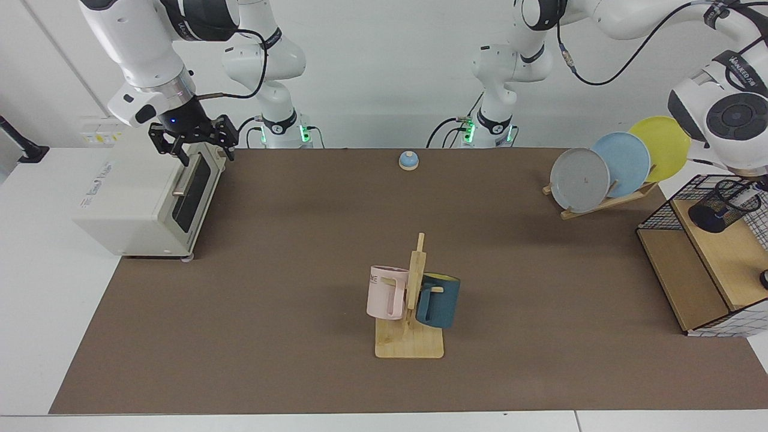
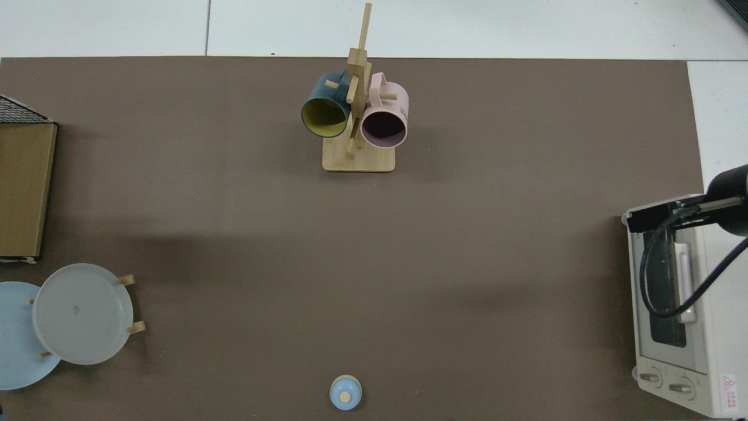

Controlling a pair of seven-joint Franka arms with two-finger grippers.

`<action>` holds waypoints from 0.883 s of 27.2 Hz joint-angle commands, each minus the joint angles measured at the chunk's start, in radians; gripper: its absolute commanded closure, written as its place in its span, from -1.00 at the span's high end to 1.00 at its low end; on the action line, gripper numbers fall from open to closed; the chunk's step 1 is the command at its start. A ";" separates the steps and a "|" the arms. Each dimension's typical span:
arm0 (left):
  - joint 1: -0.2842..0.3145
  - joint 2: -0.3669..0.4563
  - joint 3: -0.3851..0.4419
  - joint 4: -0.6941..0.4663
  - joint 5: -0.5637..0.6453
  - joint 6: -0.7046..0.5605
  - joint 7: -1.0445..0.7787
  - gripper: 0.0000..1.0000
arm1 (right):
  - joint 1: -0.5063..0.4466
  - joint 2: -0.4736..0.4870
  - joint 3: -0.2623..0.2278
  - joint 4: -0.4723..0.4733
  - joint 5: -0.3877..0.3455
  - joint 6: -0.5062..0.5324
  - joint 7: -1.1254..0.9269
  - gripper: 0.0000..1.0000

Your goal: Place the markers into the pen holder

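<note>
The holder [image 1: 723, 206] on the shelf [image 1: 729, 255] holds a marker [image 1: 746, 193], leaning up toward the left arm. The left gripper is out of view. The right gripper [image 1: 191, 139] hovers over the toaster [image 1: 138, 198], fingers spread, empty.

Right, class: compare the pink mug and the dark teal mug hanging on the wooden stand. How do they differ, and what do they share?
Colour: the pink mug is pale pink outside; the dark teal mug is deep blue-green.
Lining: from the top view, the pink mug is dark purplish inside, while the teal mug is yellow-green inside.
Marking: the pink mug carries dark lettering; none shows on the teal mug.
Shared: both look similar in size and hang from pegs on opposite sides of the wooden stand.
</note>
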 commanded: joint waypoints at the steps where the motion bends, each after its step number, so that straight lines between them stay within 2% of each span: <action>1: -0.017 -0.022 -0.004 0.010 -0.056 -0.028 -0.101 1.00 | -0.014 -0.009 0.011 -0.008 0.000 -0.003 0.008 1.00; 7: -0.019 -0.043 -0.004 -0.014 -0.248 -0.034 -0.207 1.00 | -0.011 -0.009 0.013 -0.006 0.000 -0.001 0.008 1.00; 12: -0.050 -0.065 -0.006 -0.056 -0.342 -0.059 -0.322 1.00 | -0.011 -0.009 0.013 -0.006 0.000 -0.001 0.008 1.00; 17: -0.068 -0.071 -0.038 -0.060 -0.495 -0.146 -0.575 1.00 | -0.011 -0.009 0.013 -0.006 0.000 -0.001 0.008 1.00; 24: -0.080 -0.103 -0.135 -0.102 -0.603 -0.192 -0.909 1.00 | -0.011 -0.009 0.013 -0.006 0.000 -0.001 0.008 1.00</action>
